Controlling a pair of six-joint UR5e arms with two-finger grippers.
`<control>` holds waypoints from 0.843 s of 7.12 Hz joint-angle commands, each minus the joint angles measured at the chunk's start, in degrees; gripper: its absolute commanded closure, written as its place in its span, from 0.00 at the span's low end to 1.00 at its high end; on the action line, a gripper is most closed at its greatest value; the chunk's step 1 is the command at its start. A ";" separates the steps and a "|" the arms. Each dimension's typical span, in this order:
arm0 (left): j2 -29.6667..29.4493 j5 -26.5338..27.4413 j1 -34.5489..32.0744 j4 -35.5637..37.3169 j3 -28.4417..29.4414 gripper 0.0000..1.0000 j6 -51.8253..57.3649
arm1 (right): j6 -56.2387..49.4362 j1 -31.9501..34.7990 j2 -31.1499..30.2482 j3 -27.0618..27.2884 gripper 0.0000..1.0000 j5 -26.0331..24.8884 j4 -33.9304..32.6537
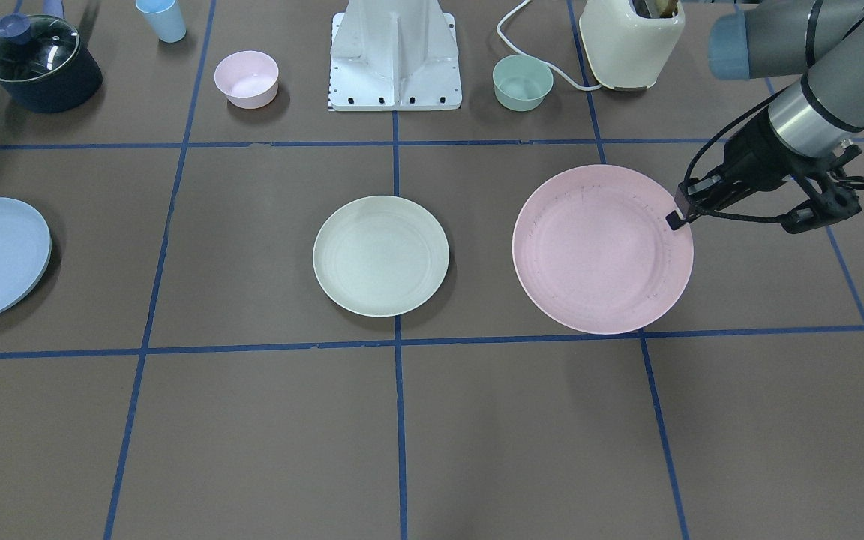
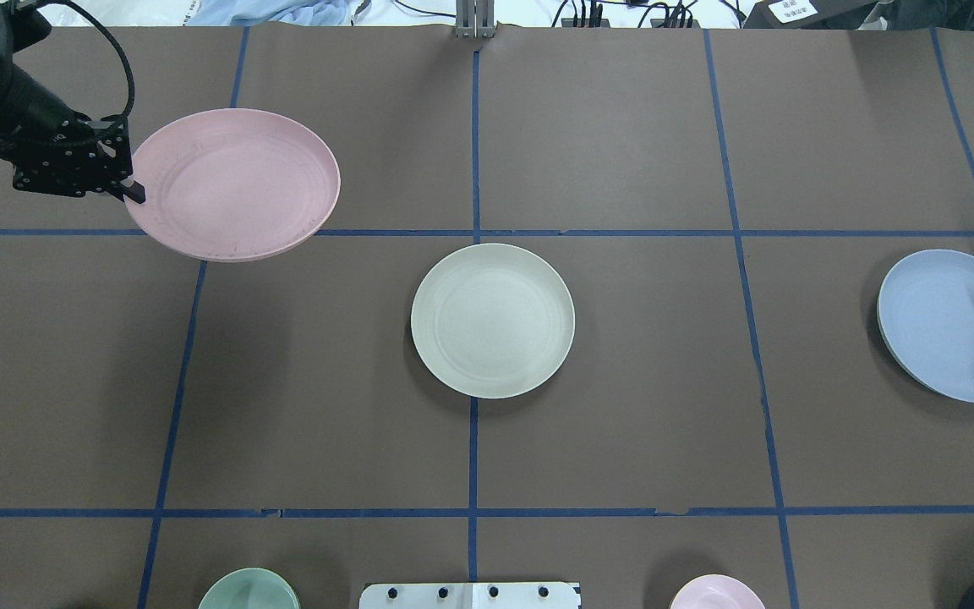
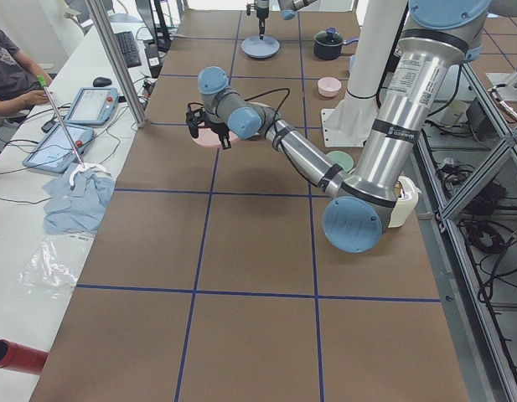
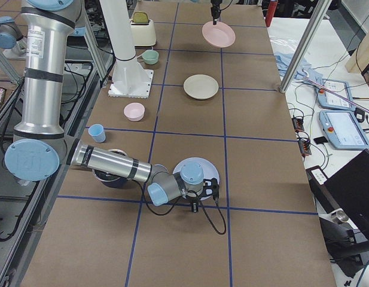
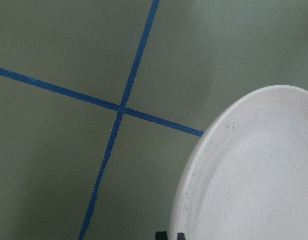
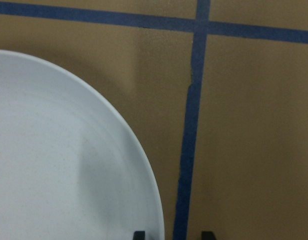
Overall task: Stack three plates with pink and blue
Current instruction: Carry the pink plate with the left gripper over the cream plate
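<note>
Overhead, the table (image 2: 622,381) is covered in a brown sheet divided into large squares by blue tape lines (image 2: 472,457). The cream plate (image 2: 493,320) lies flat at the middle. From it, the pink plate (image 2: 233,182) is at about ten o'clock and the blue plate (image 2: 948,326) at three o'clock, both well apart from it.

The left gripper (image 2: 134,189) is pinched narrow on the pink plate's rim at its nine o'clock side. It holds the plate clear of the table, with a soft shadow on the sheet below. The right gripper (image 6: 173,236) is at the blue plate's outer edge. Its fingers stand apart, one over the plate and one outside the rim.

Along the robot's side of the table, to either side of the white base (image 1: 396,56), stand a green bowl (image 1: 523,82), a small pink bowl (image 1: 247,78), a blue cup (image 1: 162,19), a lidded dark pot (image 1: 40,64) and a cream toaster (image 1: 631,41).

Beyond the far edge runs a white desk with tablets (image 3: 92,105), a crumpled blue cloth (image 3: 78,197) and cables. A seated person (image 3: 11,71) is partly in view, and metal frame posts rise beside the table.
</note>
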 commanded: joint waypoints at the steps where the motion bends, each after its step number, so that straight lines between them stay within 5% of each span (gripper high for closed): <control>1: -0.19 -0.02 0.10 0.06 -0.03 1.00 -0.13 | 0.01 0.00 0.06 0.07 1.00 0.36 0.10; 3: -2.99 0.60 4.29 -0.21 0.06 1.00 -6.25 | 0.10 0.60 0.23 2.78 1.00 10.50 0.01; 6: -5.72 6.64 16.06 -5.43 -0.56 1.00 -19.42 | 5.42 4.12 1.28 7.44 1.00 16.52 -0.43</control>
